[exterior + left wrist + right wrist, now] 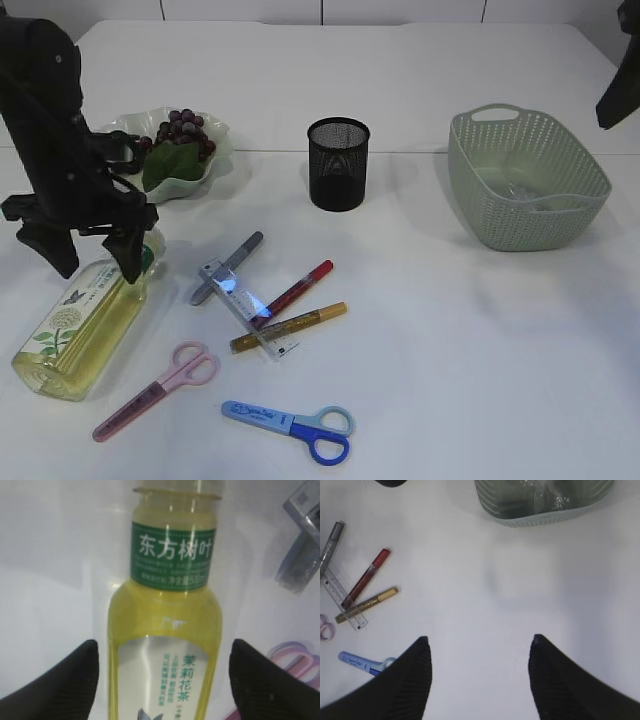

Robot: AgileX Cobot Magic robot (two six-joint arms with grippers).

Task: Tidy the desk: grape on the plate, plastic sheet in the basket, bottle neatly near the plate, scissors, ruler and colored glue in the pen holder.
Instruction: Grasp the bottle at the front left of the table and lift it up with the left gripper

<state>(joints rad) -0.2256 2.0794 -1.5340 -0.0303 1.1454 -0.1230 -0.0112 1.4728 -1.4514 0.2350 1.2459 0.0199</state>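
The bottle of yellow tea lies on its side at the left. My left gripper is open and straddles the bottle, with a gap at each finger. Grapes lie on the green plate. The plastic sheet sits inside the basket. The ruler, silver glue, red glue and gold glue lie in a heap mid-table. Pink scissors and blue scissors lie near the front. My right gripper hangs open over bare table.
The black mesh pen holder stands upright behind the heap. The right arm shows only at the top right edge. The pink scissors' handle lies close to the bottle's right side.
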